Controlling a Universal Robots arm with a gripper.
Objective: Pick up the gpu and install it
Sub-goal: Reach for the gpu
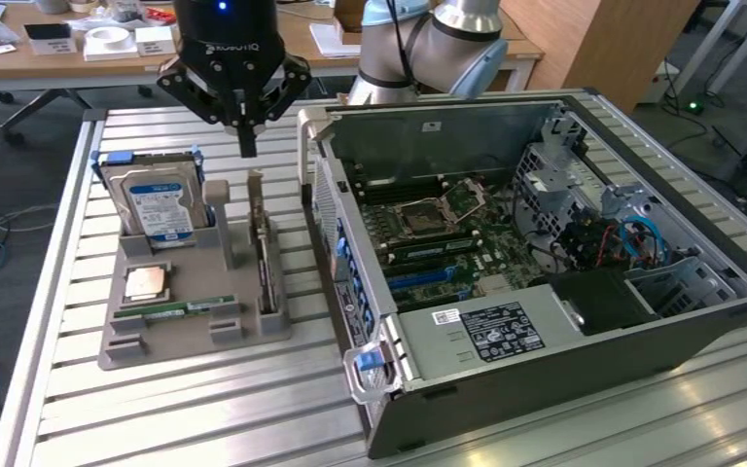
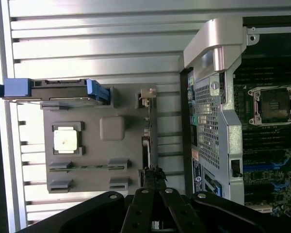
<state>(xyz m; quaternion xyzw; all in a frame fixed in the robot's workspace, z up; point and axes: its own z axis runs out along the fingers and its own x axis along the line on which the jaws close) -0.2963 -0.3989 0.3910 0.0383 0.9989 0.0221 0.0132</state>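
The gpu stands on its long edge in a slot of the grey tray on the slatted metal table, with its metal bracket end uppermost, farthest from the camera in the exterior view. The black gripper hangs just above that bracket end, clear of the card. Its fingers are drawn together to a point with nothing between them. Toward the exterior view's left on the tray are an upright hard drive with a blue label, a square chip and a narrow green memory stick. On the exterior view's right the open computer case lies beside the tray, its motherboard exposed. In the wrist view the gpu shows edge-on as a thin line along the tray, between the chip and the computer case. The gripper has its closed tips lined up over one end of the card.
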